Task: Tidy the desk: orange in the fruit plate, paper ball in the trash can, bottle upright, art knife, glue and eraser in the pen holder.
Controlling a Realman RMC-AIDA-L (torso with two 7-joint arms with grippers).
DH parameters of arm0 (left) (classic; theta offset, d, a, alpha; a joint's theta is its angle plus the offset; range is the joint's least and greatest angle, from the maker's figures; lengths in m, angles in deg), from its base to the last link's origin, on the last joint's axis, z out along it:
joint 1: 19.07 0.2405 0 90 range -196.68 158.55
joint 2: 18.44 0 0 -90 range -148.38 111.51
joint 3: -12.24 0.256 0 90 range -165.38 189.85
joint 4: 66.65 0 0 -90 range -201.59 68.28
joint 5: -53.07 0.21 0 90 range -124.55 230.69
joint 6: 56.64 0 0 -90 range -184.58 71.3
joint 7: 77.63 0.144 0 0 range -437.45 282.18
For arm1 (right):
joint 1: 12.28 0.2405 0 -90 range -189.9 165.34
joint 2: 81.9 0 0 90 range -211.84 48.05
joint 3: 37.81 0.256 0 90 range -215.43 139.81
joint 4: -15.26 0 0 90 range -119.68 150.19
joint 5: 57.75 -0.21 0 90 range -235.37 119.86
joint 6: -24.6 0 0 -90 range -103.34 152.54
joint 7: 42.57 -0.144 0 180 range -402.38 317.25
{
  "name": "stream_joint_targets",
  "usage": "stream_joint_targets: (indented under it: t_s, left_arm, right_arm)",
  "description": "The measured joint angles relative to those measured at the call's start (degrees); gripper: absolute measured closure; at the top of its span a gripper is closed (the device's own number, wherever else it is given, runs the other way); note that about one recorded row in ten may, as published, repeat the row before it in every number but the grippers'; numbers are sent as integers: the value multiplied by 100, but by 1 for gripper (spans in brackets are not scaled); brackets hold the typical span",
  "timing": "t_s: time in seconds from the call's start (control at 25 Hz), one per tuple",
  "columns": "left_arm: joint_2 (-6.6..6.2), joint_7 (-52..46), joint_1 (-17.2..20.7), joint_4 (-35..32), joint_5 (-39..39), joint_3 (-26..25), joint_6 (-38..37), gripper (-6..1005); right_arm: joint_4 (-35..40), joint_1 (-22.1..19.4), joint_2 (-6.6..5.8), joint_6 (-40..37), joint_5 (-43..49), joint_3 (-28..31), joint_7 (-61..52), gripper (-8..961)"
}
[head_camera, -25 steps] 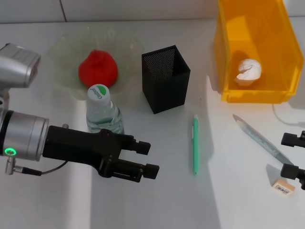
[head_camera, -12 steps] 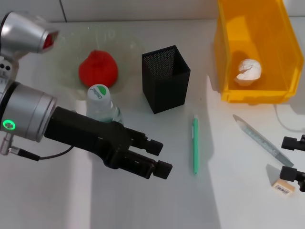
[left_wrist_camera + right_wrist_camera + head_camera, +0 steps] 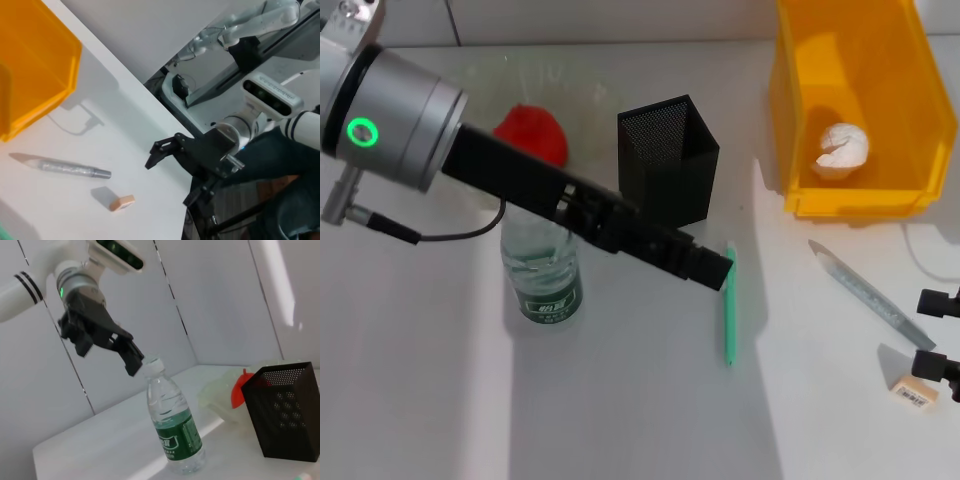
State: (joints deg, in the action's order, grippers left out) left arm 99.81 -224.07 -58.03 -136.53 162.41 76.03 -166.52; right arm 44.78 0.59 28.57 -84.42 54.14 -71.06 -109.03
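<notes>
The bottle stands upright on the desk, its cap hidden under my left arm; it also shows as the bottle. My left gripper hangs open and empty in the air by the pen holder, over the top end of a slim green pen-shaped tool. The orange lies in the fruit plate. In the trash can sits the paper ball. My right gripper is open at the right edge, just beside the eraser and a clear silver-tipped stick. Which is art knife or glue I cannot tell.
A thin cable hangs from my left arm over the desk. The trash can's front wall stands close behind the clear stick. A thin shadow falls on the right side near the bin.
My left arm has risen and swung right, from in front of the bottle to over it, its gripper now beside the pen holder. The right gripper has barely moved.
</notes>
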Motion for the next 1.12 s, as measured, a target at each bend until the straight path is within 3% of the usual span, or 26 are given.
stream_joint_targets:
  t_s: [0.24, 0.6, 0.88, 1.12]
  left_arm:
    - [27, -583, -693, 54, 101, -96, -160, 230]
    - [55, -1529, -1124, 320, 1146, 187, 1223, 230]
    - [86, -1849, -1186, 852, 1590, 453, 1915, 231]
    - [81, -1446, -984, 1001, 1197, 467, 2047, 231]
  right_arm:
    - [2, -29, 12, 9, 26, 67, 112, 154]
    - [155, -185, 34, 38, 33, 248, 152, 160]
    - [160, -239, 36, 16, 35, 426, 282, 164]
    - [159, -176, 37, 28, 27, 428, 310, 168]
